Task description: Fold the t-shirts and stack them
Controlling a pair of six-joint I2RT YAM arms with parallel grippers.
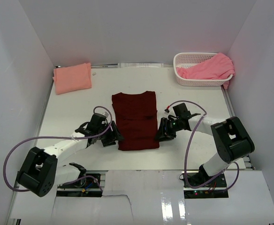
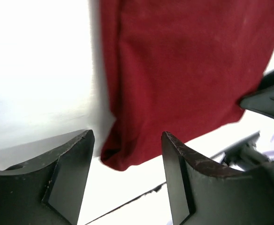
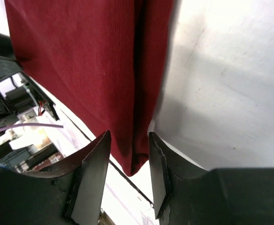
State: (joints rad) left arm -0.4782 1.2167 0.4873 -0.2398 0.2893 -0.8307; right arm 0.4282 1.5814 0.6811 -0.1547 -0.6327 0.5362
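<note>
The dark maroon t-shirt lies flat mid-table as a long folded strip. My left gripper is at its near left corner and my right gripper at its near right corner. In the left wrist view the left gripper is open, and the maroon shirt has its corner lying loose between the fingers. In the right wrist view the right gripper is open more narrowly, with the shirt's corner edge in the gap and unpinched. A folded salmon-peach t-shirt rests at the back left. A pink t-shirt is heaped in the basket.
The white lattice basket stands at the back right corner. White walls close in the table on the left, back and right. The table's near edge and both arm bases run just below the maroon shirt's hem.
</note>
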